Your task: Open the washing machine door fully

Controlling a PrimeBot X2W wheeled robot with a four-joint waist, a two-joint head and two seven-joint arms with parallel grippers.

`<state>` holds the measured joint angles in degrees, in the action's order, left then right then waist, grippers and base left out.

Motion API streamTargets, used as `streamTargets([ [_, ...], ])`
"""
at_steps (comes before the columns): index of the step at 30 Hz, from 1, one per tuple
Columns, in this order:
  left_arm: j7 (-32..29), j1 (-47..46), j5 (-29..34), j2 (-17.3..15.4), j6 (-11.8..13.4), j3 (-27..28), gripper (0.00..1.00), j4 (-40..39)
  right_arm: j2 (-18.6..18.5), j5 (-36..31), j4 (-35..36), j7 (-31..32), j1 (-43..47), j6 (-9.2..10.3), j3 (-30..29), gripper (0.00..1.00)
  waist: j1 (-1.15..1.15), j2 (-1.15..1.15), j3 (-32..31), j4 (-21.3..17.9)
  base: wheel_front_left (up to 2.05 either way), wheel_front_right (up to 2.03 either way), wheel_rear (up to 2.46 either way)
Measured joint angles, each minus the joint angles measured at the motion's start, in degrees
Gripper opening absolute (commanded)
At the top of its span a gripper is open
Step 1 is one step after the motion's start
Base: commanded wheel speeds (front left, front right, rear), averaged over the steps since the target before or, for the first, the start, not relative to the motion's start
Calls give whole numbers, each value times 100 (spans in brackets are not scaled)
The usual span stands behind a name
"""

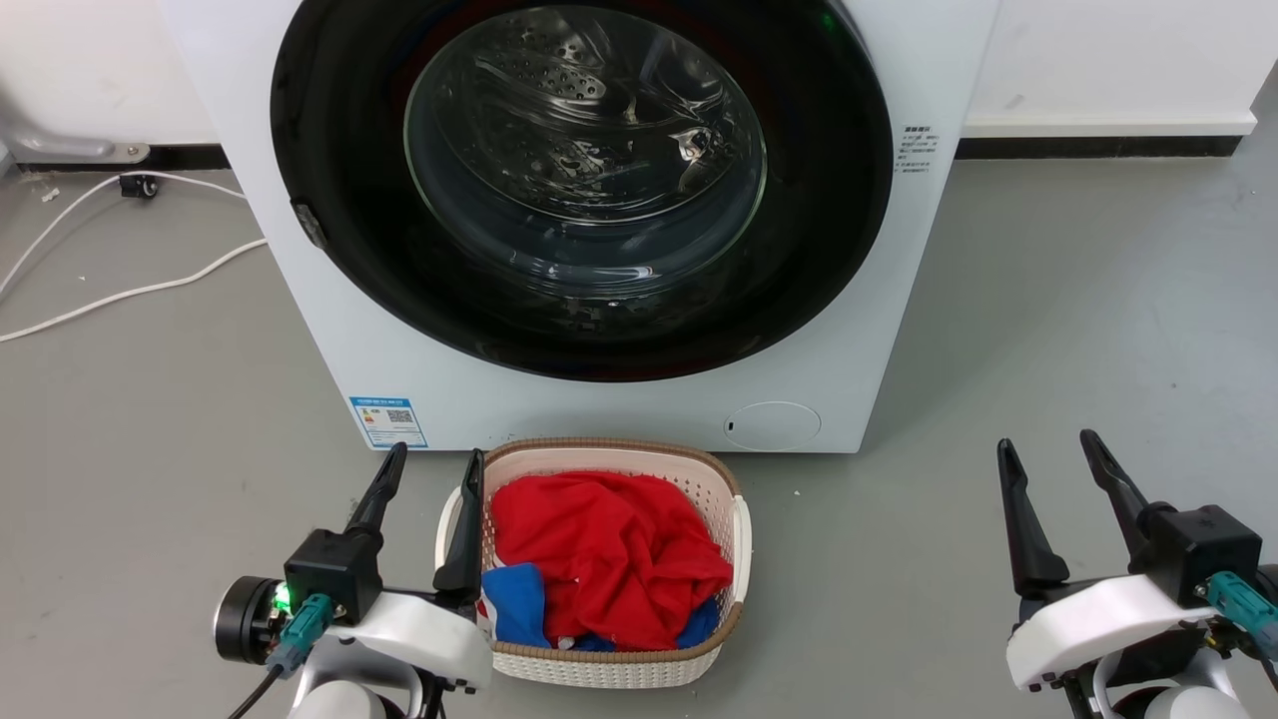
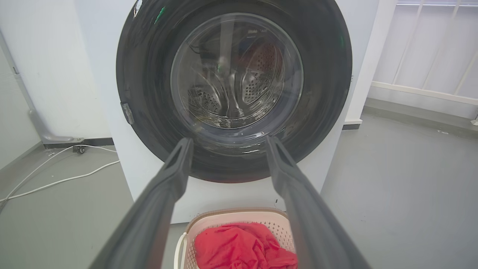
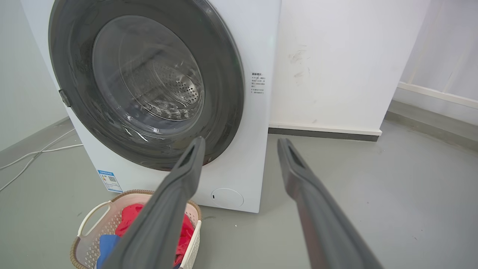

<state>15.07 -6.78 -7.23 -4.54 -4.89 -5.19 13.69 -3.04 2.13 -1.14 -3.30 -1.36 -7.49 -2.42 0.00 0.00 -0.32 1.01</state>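
**Door shut, both grippers waiting low**

Nearest, the left gripper [image 1: 437,454] and the right gripper [image 1: 1045,441] sit low at either side. Each has its fingers spread wide and holds nothing. Between them stands a basket [image 1: 740,521] of red and blue cloth, with its left rim just beside the left gripper and the machine close behind it.

Beyond the basket, the door [image 1: 344,150] lies flat and shut against the machine's white front, well apart from both grippers. A small grey tab [image 1: 309,225] sits at its left edge. This is probably part of the hinge, which would put the pull side on the right, though no handle can be seen.

The right gripper looks better placed for the job. It should rise clear of the basket, reach far and up to the door's right edge, and close on it there. It should then draw the door out in an arc swinging leftward, not straight back, since a straight pull may slip off the glossy rim. A low sweep risks catching the basket.
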Motion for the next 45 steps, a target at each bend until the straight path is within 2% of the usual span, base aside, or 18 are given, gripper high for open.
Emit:
streamTargets([
  [9,0,0,-34,68,-59,75,100,63,2,93,-55,-30,-1,0,-49,100,0,0,-2,-13,0,0,0],
  [10,0,0,-34,74,-60,78,100,65,5,148,-65,-29,-1,-1,-81,95,0,0,-3,-14,0,0,0],
  [11,0,1,-34,78,-64,89,100,68,7,220,-79,-27,-1,0,-121,0,0,0,-3,-14,0,0,0],
  [16,0,-1,-42,104,-65,119,100,65,9,466,-248,7,-47,-1,-392,0,0,0,32,2,0,0,0],
  [17,0,-14,-38,119,-64,141,100,41,9,768,-459,11,-246,0,-679,0,0,0,87,11,0,0,0],
  [23,0,-168,-34,137,-10,212,100,-91,-31,1388,-1060,33,-995,0,-1371,0,0,0,360,40,0,0,0],
  [28,0,-321,-32,151,63,214,100,-237,-223,2235,-1612,96,-1824,0,-1895,0,0,0,679,94,0,0,0],
  [32,0,-494,-36,157,130,199,100,-363,-648,2606,-2091,169,-2556,0,-2373,0,0,0,983,157,0,0,0],
  [35,0,-626,-46,163,160,175,100,-446,-823,2896,-2474,244,-3169,0,-2604,0,0,0,1237,199,0,0,0],
  [41,0,-865,-163,163,260,-45,100,-571,-1026,3973,-3053,886,-4276,0,-2897,0,1,0,1722,303,0,0,0],
  [45,0,-1029,-261,163,347,-189,100,-657,-1103,4655,-3377,1677,-4809,0,-3056,0,0,0,2015,379,0,0,0],
])
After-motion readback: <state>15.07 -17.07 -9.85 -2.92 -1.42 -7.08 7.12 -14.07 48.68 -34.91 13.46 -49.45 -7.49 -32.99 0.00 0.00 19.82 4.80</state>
